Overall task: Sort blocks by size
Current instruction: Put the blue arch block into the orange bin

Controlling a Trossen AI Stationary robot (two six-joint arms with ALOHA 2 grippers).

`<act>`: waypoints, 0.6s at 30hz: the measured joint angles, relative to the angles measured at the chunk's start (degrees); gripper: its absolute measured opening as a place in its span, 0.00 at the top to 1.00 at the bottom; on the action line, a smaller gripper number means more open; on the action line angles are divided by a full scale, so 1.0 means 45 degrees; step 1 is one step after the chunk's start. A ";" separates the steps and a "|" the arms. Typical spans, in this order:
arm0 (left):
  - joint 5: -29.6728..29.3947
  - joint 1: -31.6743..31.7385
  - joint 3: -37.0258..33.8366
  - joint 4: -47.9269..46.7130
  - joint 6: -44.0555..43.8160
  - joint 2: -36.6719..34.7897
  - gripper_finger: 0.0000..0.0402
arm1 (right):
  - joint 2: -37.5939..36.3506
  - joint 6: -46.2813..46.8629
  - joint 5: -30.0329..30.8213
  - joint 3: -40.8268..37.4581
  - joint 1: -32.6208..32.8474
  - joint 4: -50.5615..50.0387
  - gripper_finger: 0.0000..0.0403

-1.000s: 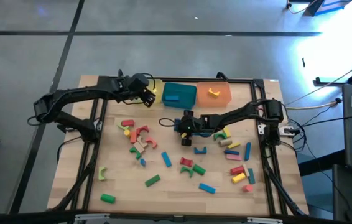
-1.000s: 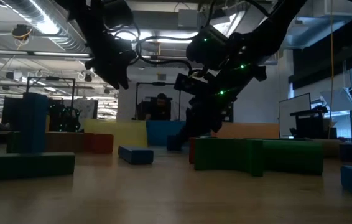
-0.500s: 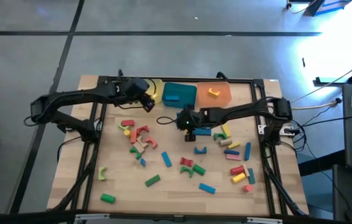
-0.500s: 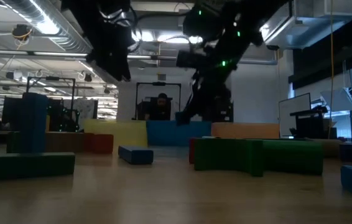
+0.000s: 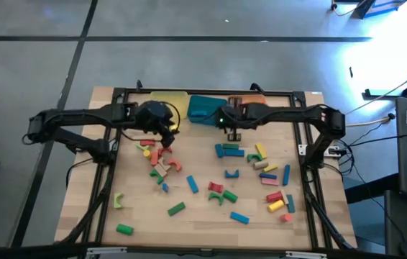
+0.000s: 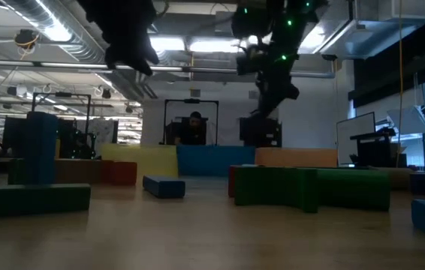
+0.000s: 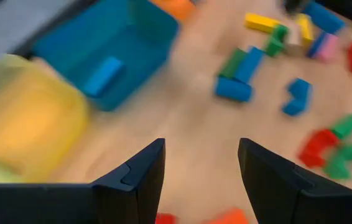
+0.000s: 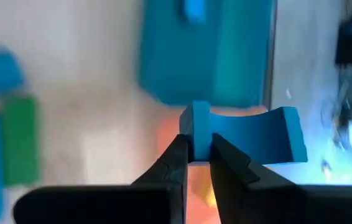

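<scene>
Several small coloured blocks (image 5: 225,188) lie scattered on the wooden table. My right gripper (image 5: 230,128) hangs above the near edge of the teal tray (image 5: 205,108) and orange tray (image 5: 257,106), shut on a blue arch block (image 8: 244,137). A blue block (image 5: 198,113) lies in the teal tray. My left gripper (image 5: 164,131) is open with nothing between its fingers, just near of the yellow tray (image 5: 169,99) and above a cluster of red, yellow and tan blocks (image 5: 159,158). In the low view both grippers are dark shapes high above the table. My right gripper pinches one end of the blue arch block (image 8: 196,127) between its two fingers. The fingers slant down from the table's right side. The rest of the arch sticks out sideways past one finger, lifted clear of the table and the trays.
The three trays stand side by side along the far edge. A black frame (image 5: 300,144) borders the table. Block clusters lie left of centre and at the right (image 5: 268,173). A bare strip of wood (image 5: 196,144) runs between them. A person (image 6: 194,127) shows in the room beyond.
My right gripper has risen from among the blocks at the table's middle and gone toward the far edge, tipping less steeply, carrying the blue arch up to the teal and orange trays. My left gripper has swung from the yellow tray toward the near edge, over the red blocks, staying open.
</scene>
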 joint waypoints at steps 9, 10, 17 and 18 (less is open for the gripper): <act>0.0319 -0.2546 0.0000 0.0030 -0.0851 0.0000 0.55 | 0.0002 -0.0015 -0.0344 -0.0121 -0.2042 -0.0658 0.88; 0.0319 -0.2835 0.0000 0.0049 -0.1024 0.0003 0.55 | 0.0005 -0.0015 -0.0348 -0.0121 -0.2233 -0.0661 0.87; 0.0300 -0.4984 0.0000 0.0724 -0.1997 0.0123 0.55 | 0.0005 -0.0002 -0.0359 -0.0121 -0.3213 -0.0587 0.79; 0.0296 -0.5286 -0.0003 0.0770 -0.2185 0.0190 0.55 | 0.0005 0.0000 -0.0424 -0.0121 -0.3291 -0.0567 0.78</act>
